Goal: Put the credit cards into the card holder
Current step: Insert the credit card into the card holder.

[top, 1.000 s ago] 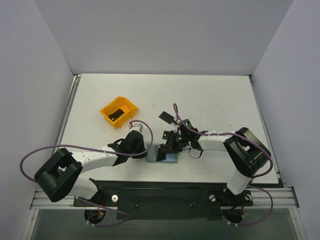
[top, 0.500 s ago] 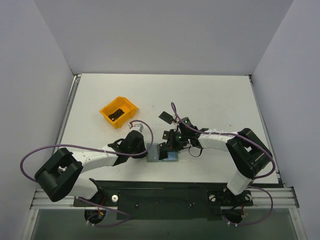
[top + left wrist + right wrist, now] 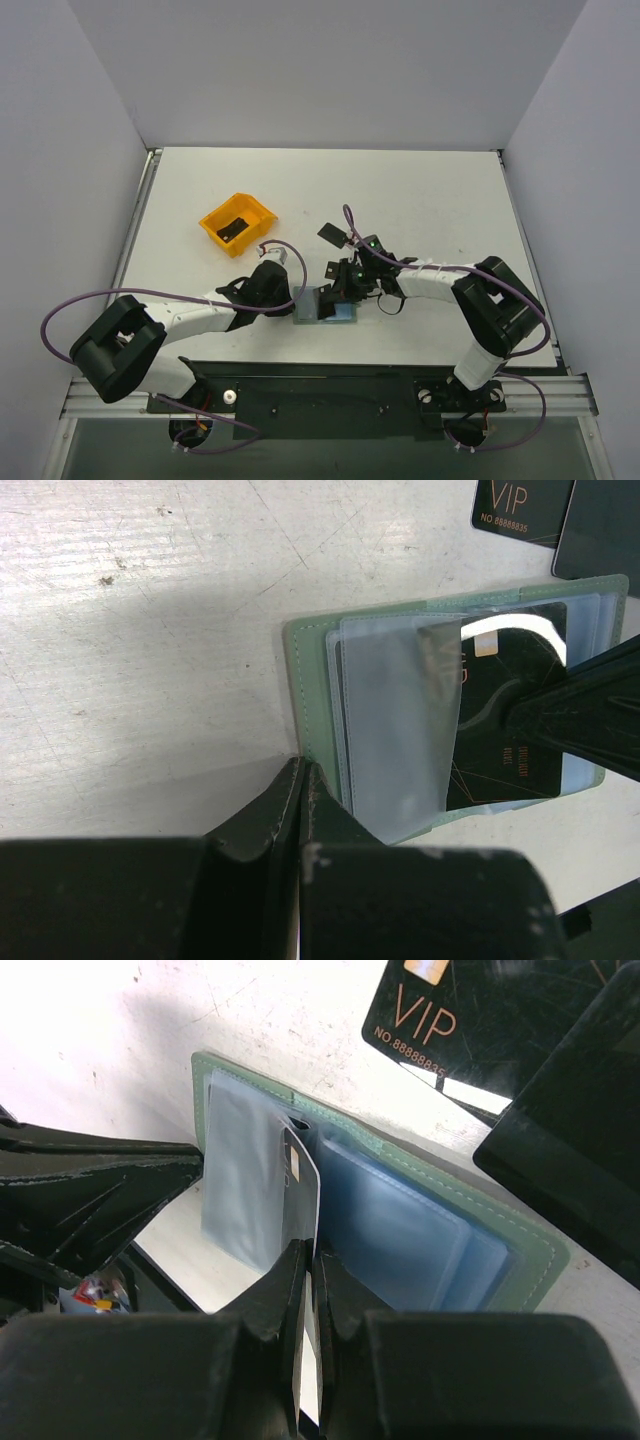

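Note:
The sage-green card holder [image 3: 322, 308] lies open near the table's front edge, its green cover [image 3: 305, 680] and light-blue sleeves [image 3: 400, 1230] showing. My left gripper [image 3: 302, 768] is shut, pinching the near left edge of the cover. My right gripper [image 3: 312, 1255] is shut on a black credit card [image 3: 300, 1190] held on edge. Its far end sits between the clear sleeves. In the left wrist view this credit card [image 3: 510, 730] lies partly under a clear sleeve. Two more black credit cards [image 3: 333, 235] [image 3: 335, 268] lie on the table just behind the card holder; one reads VIP [image 3: 450, 1020].
An orange bin [image 3: 215, 215] stands at the left middle of the table with a black card [image 3: 234, 229] inside. Both arms meet over the card holder. Grey walls close in the table on three sides.
The right gripper has edged slightly left toward the card holder with its card. The left gripper has stayed put on the cover.

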`<act>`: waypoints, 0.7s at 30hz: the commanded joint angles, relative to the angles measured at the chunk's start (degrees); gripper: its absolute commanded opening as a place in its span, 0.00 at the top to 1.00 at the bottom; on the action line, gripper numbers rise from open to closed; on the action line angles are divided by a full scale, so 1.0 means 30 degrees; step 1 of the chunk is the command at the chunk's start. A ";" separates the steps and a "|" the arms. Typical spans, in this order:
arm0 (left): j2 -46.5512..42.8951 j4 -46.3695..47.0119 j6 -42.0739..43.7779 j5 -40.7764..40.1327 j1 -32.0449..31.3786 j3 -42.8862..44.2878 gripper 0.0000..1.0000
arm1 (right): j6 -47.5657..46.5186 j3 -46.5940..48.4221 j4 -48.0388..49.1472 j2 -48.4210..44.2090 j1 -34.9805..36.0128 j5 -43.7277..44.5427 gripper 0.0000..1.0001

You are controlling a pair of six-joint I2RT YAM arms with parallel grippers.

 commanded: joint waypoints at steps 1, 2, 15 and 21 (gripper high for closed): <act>0.0583 -0.0597 -0.0043 0.0483 -0.0052 -0.0009 1.00 | 0.1177 -0.1005 0.1052 0.0852 0.0267 0.1603 1.00; 0.0583 -0.0568 -0.0043 0.0483 -0.0081 -0.0038 1.00 | 0.1384 -0.1180 0.1578 0.0970 0.0326 0.1544 1.00; 0.0612 -0.0363 -0.0131 0.0630 -0.0052 -0.0126 1.00 | 0.4431 -0.2147 0.4628 0.2054 0.1205 0.0928 1.00; 0.0554 -0.0392 -0.0161 0.0630 -0.0081 -0.0185 1.00 | 0.3819 -0.1593 0.3261 0.1561 0.1381 0.1220 0.94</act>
